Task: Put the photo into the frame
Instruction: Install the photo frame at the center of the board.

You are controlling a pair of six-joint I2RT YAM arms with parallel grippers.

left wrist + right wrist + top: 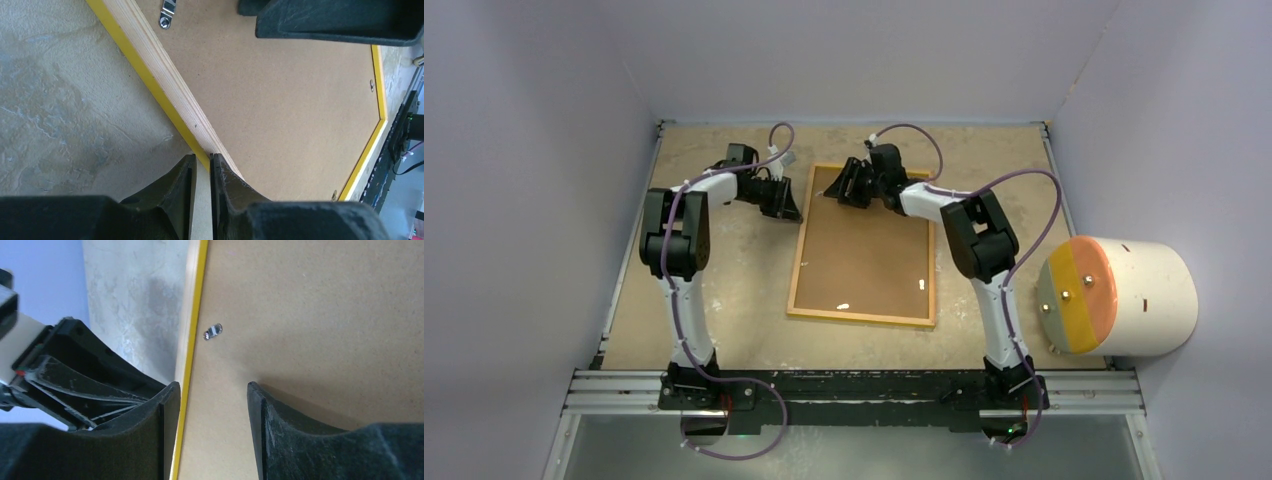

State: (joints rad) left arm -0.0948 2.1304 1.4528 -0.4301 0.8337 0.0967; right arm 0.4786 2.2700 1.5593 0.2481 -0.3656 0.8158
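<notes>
From the wrist alone, left pincer [202, 159] is at frame [167, 87] edge.

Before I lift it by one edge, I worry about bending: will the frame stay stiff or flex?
Probably stiff: the frame has a thick layered wood rim around a flat backing board. Likely light for its size, being thin. Pushed, it should slide rather than tip, since it appears to lie flat on the table.
</notes>
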